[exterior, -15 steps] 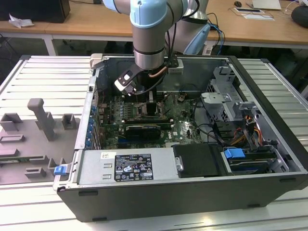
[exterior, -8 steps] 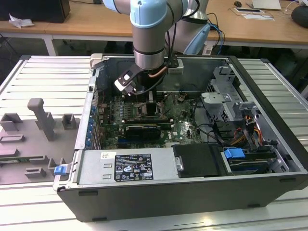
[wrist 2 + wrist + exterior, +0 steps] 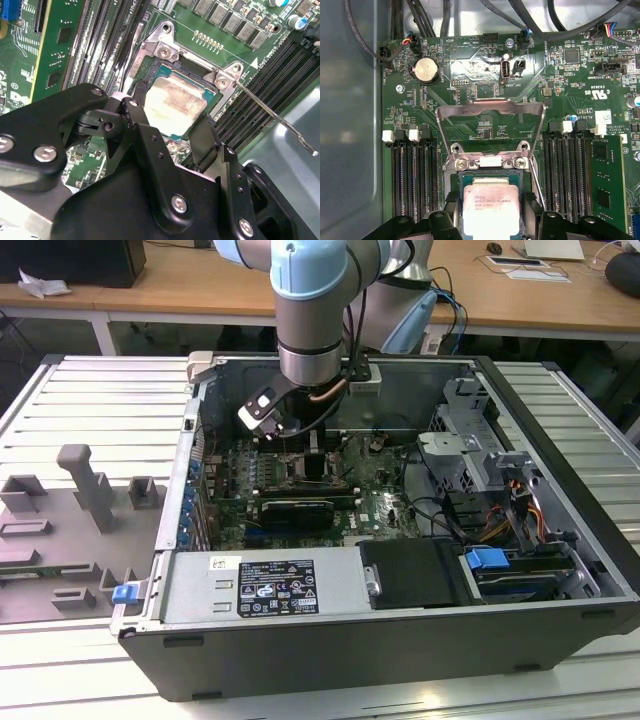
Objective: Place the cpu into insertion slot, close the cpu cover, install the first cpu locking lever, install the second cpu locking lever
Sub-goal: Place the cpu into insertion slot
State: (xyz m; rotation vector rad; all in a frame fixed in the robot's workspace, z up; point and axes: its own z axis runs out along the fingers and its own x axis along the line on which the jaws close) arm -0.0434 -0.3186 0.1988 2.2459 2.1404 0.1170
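- Arm (image 3: 310, 330) was down inside the open computer case (image 3: 420, 645) on the ribbed table (image 3: 60, 390), over the green board.
- End effector (image 3: 491, 200) was wide open. In both wrist views I saw its fingers (image 3: 136, 114) spread on either side of the cpu (image 3: 490, 217), so it was not gripping the chip.
- The cpu (image 3: 175, 100) sat silver side up, within the insertion slot (image 3: 192, 62) rim. I couldn't tell if it was fully seated.
- The cpu cover (image 3: 490, 102) was swung open, folded back off the slot on its hinge, with its window over bare board.
- One locking lever (image 3: 272, 112) was unlatched. It ran from the slot corner out over the memory slots (image 3: 412, 180).
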